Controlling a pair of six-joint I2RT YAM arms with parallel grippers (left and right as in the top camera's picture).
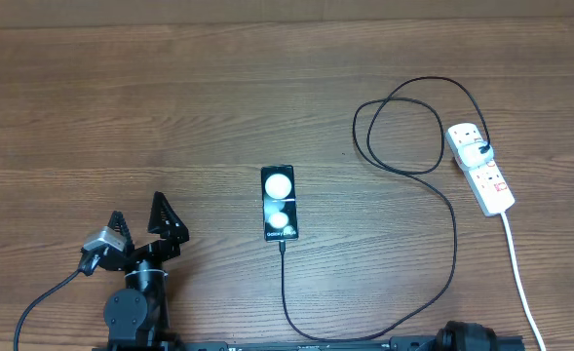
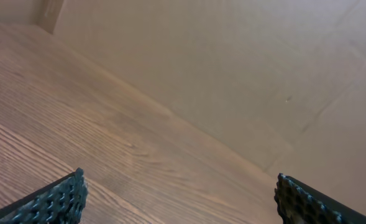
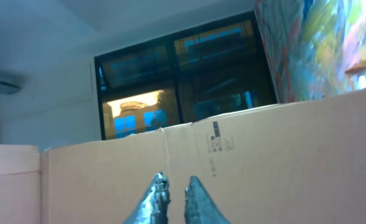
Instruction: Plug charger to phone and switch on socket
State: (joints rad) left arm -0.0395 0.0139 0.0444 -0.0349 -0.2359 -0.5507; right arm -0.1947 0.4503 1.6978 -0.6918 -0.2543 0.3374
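The black phone [image 1: 279, 203] lies face up at the table's middle, showing two white circles. The charger's black cable [image 1: 454, 234] runs from the phone's near edge, where its tip [image 1: 282, 245] touches the phone, round to the right. It loops up to a plug on the white socket strip [image 1: 481, 168] at the right. My left gripper [image 1: 137, 210] is open and empty at the lower left, well left of the phone; its fingers frame bare table in the left wrist view [image 2: 179, 186]. My right gripper [image 3: 176, 183] is shut on nothing and points up at a cardboard wall.
The strip's white cord [image 1: 520, 278] runs down to the table's front edge at the right. The right arm's base [image 1: 472, 339] sits at the bottom edge. A cardboard wall [image 2: 232, 74] borders the table's far side.
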